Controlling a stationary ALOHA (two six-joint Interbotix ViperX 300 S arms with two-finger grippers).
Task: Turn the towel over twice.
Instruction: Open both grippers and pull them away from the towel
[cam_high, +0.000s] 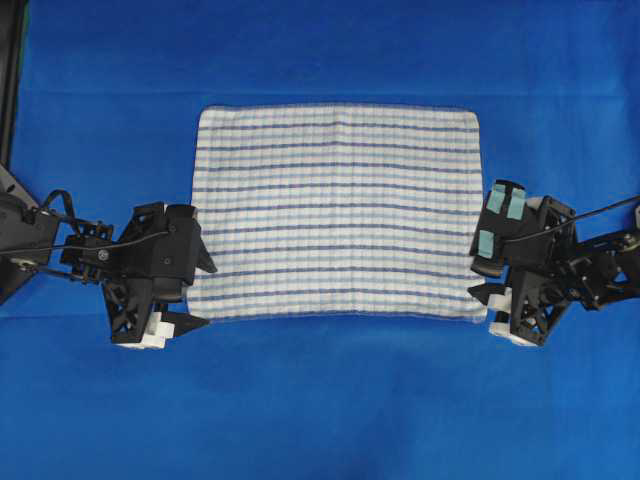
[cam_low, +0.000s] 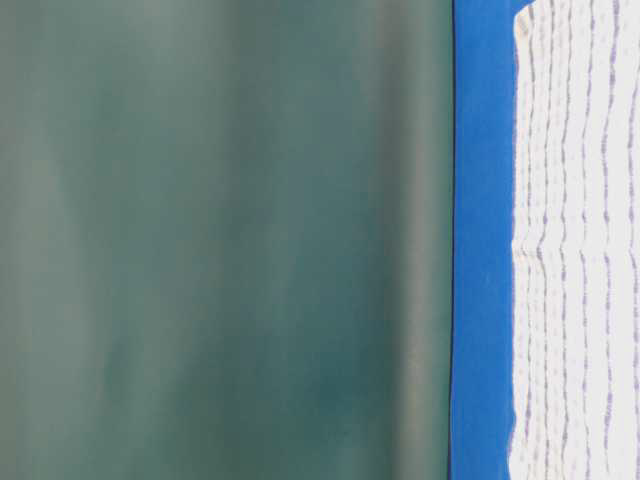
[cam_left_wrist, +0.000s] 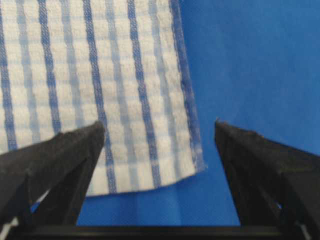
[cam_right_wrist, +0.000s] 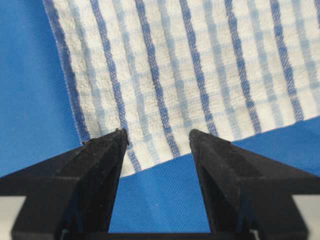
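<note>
Lying flat and spread out in the middle of the blue table cloth (cam_high: 320, 400), the towel (cam_high: 336, 210) shows its dark and pale blue stripes running side to side. At its near left corner sits the left gripper (cam_high: 200, 295), its jaws spread wide with nothing between them; the wrist view shows the towel corner just ahead of the fingertips. At the near right corner the right gripper (cam_high: 484, 288) is likewise parted and empty, its fingers (cam_right_wrist: 112, 150) hovering over the hem.

plain blue table cloth (cam_high: 330, 400) covering table; dull green backdrop (cam_low: 220, 240).
</note>
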